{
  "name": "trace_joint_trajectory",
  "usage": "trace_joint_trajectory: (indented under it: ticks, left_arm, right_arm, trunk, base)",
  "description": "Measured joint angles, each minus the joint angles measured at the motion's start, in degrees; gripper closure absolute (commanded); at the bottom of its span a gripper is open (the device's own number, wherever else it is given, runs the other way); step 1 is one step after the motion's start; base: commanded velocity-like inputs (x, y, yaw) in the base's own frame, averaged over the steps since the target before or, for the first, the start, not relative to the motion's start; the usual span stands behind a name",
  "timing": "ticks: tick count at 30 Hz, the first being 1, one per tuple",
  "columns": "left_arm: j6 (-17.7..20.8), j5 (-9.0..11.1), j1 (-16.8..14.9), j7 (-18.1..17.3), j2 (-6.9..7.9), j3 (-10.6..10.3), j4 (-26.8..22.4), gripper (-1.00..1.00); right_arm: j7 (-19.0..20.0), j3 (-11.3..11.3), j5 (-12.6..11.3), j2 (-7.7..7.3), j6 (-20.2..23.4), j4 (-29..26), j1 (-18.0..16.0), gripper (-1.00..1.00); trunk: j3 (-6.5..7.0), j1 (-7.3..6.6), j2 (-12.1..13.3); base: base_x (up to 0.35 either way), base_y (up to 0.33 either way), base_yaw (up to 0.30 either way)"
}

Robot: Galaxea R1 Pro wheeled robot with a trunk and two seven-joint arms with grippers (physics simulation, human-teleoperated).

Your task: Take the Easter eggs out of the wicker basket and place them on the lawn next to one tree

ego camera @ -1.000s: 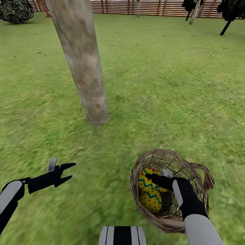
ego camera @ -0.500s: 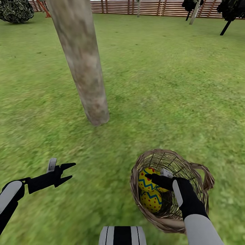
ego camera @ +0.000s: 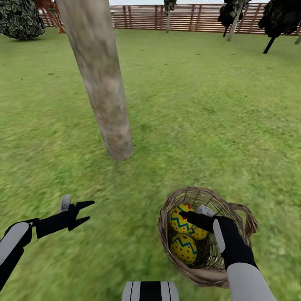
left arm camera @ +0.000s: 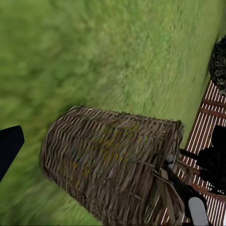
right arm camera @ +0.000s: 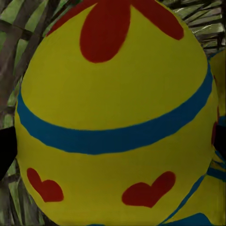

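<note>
The wicker basket (ego camera: pixel 166 211) sits on the lawn (ego camera: pixel 200 125) at the lower right, a short way from the grey-beige tree (ego camera: pixel 109 96). Three yellow Easter eggs with blue zigzags lie in it, an upper egg (ego camera: pixel 179 221), a lower egg (ego camera: pixel 184 248) and one partly hidden by my right gripper. My right gripper (ego camera: pixel 195 214) reaches into the basket and is shut on the upper egg (right arm camera: pixel 113 94), with a dark finger at each side of it. My left gripper (ego camera: pixel 86 211) hangs open over the grass at the lower left. In the left wrist view the basket (left arm camera: pixel 108 174) is seen from the side.
A brown slat fence (ego camera: pixel 188 16) closes the far end of the lawn. Dark shrubs and thin trees (ego camera: pixel 276 19) stand at the back right, and a bush (ego camera: pixel 19 19) at the back left. Open grass lies between the tree and the basket.
The whole head view has shifted a little, showing more of the fence, so the camera moved. Both grippers hold their places; the right one stays on the upper egg.
</note>
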Motion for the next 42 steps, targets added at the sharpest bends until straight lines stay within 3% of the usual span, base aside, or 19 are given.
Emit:
trace_joint_trajectory:
  ticks: [5,23,26,42]
  left_arm:
    - [0.0,0.0,0.0,0.0,-0.02,-0.1,0.0,-1.0]
    - [0.0,0.1,0.0,-0.1,-0.25,-0.1,0.4,-1.0]
    - [0.0,0.1,0.0,-0.1,-0.85,-0.1,0.4,-1.0]
    - [0.0,0.0,0.0,-0.1,-0.9,0.0,0.4,-1.0]
  right_arm:
    - [0.0,0.0,-0.2,0.0,0.0,-0.3,0.0,1.0]
    - [0.0,0.0,-0.3,-0.03,0.1,-0.3,0.0,1.0]
    - [0.0,0.0,-0.2,-0.08,0.1,-0.4,0.0,1.0]
    - [0.0,0.2,-0.2,0.0,0.1,-2.5,0.0,1.0]
  trunk:
    - [0.93,-0.66,1.2]
    - [1.4,-0.66,1.2]
    - [2.06,-1.32,2.4]
    - [5.74,-4.62,8.4]
  base:
    - [0.0,0.0,-0.078]
    - [-0.106,-0.059,-0.001]
    - [0.0,0.0,0.0]
    - [0.0,0.0,0.0]
